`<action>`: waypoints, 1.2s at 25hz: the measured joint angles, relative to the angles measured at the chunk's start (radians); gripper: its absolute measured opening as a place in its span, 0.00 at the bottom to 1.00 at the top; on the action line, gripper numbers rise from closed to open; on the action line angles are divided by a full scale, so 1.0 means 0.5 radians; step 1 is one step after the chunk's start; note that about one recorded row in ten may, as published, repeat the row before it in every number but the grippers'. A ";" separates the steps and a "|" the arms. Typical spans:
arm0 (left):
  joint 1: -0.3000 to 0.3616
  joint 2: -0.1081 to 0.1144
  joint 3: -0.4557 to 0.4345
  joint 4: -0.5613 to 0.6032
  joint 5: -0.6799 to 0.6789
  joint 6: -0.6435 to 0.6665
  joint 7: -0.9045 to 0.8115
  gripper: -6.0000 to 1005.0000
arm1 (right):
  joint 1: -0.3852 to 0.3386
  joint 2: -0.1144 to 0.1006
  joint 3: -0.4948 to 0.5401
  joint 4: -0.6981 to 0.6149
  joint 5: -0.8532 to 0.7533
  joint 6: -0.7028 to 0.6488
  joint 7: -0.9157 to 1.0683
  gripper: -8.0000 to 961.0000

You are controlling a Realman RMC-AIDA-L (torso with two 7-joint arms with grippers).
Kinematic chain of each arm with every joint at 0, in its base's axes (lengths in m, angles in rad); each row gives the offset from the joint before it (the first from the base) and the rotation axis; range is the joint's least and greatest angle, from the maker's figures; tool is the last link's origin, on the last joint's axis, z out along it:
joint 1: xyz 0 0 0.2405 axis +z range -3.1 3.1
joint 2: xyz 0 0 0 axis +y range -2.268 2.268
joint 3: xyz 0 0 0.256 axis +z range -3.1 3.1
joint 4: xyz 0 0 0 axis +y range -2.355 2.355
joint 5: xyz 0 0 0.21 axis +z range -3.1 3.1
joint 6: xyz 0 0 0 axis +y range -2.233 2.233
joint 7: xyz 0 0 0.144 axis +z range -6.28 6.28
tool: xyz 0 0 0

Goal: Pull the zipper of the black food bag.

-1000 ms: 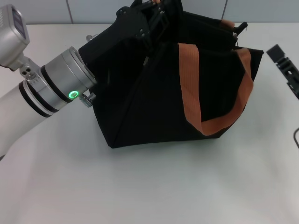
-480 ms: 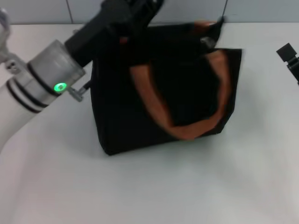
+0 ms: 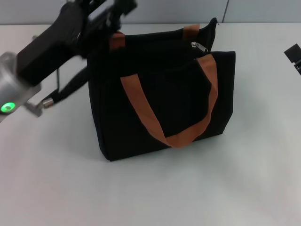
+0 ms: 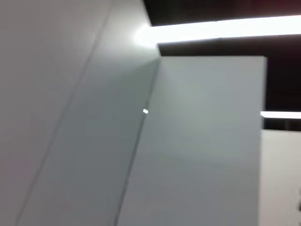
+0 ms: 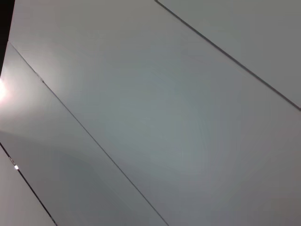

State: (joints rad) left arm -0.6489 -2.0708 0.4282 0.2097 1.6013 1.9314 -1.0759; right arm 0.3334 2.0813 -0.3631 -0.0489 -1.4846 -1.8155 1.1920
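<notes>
The left gripper is being held just beyond the black food bag, at its far left corner; finger state cannot be told. The zipper is seen well off to its right. The right gripper is being kept parked at the edge.

This looks like a robot test room or lab, not a home. A plain white bench fills the head view, bare and matte, backed by a pale grey wall of flat panels split by thin dark seams. Both wrist views show the same smooth grey panels with narrow joints, and the left one also a bright strip light glowing against a dark ceiling. A black cable loops from the robot's arm.
</notes>
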 joint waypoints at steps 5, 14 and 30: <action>0.295 0.008 0.270 0.347 -0.013 0.129 -0.022 0.72 | 0.002 0.001 -0.004 -0.005 0.000 -0.004 0.001 0.88; 0.638 0.014 0.646 0.552 0.005 0.120 0.385 0.80 | 0.043 0.005 -0.210 -0.075 -0.017 -0.165 -0.467 0.88; 0.698 0.011 0.911 0.494 0.277 -0.009 0.633 0.81 | 0.123 0.000 -0.788 -0.440 -0.755 -0.075 -0.991 0.88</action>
State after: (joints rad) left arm -0.3000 -2.0655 0.8835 0.4566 1.7396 1.9271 -0.7593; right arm 0.3948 2.0815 -0.7568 -0.2691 -1.8621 -1.8527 0.6966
